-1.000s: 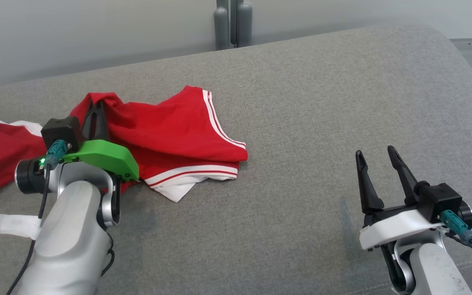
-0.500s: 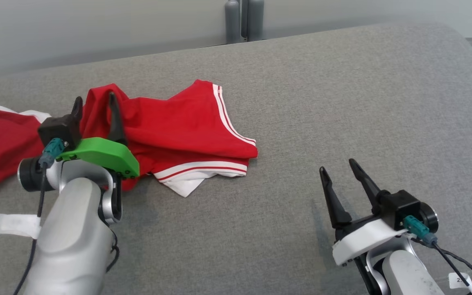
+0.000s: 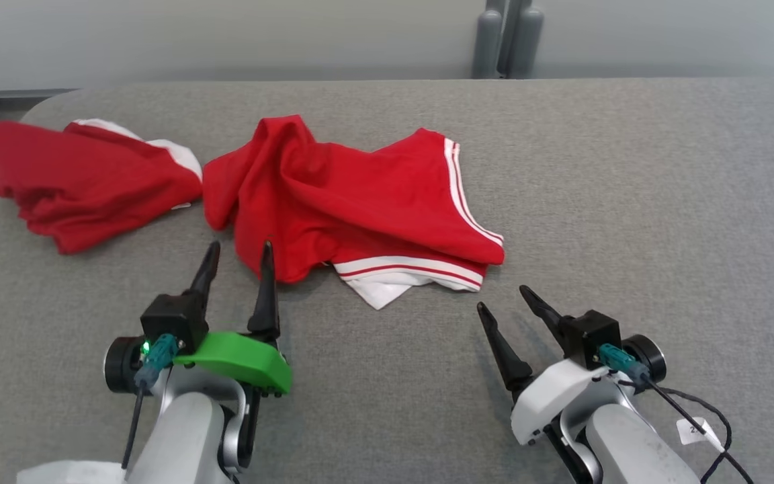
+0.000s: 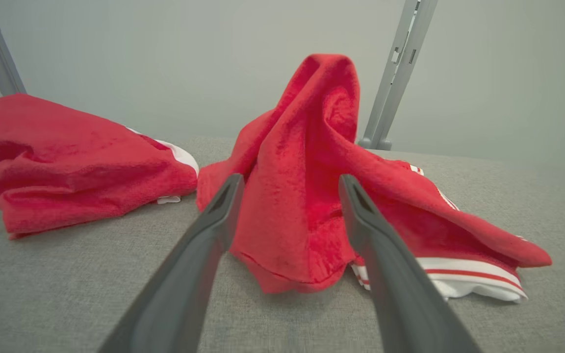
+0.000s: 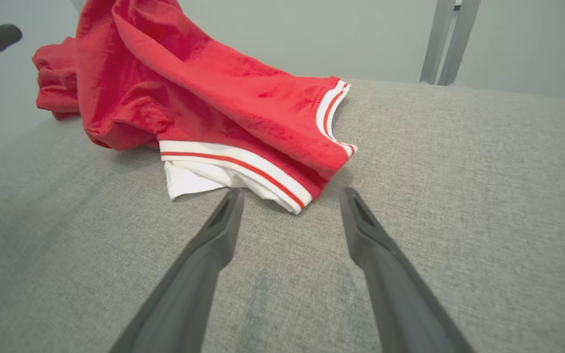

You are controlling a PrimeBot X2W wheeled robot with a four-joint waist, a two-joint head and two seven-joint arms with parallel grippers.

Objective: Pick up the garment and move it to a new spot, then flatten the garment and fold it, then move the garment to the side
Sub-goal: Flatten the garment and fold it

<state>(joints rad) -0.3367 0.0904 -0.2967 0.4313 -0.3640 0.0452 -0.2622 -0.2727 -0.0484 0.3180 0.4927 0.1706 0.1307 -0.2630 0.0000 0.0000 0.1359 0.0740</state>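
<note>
Both pairs of jaws stand wide open and hold nothing. The left gripper (image 3: pixel 240 247) points its two long dark fingers at the near-left end of the crumpled red garment with white striped trim (image 3: pixel 360 202). Its tips sit just short of the hem. In the left wrist view the cloth rises in a tall peak between and beyond the fingers, and I cannot tell whether a tip grazes it. The right gripper (image 3: pixel 502 298) sits near the garment's near-right corner, just short of the white band and apart from it.

The garment lies around the middle of the grey woven fabric surface (image 3: pixel 629 202), bunched up and free of both grippers, with a white lining corner poking out on the near side. As I judge it, the move to a new spot is likely finished. Flattening, folding and the final move to the side are all still to do.

A second heap of red cloth with a white edge (image 3: pixel 84 175) lies far left, close beside the garment. Grey upright posts (image 3: pixel 504 37) stand behind the far edge.
</note>
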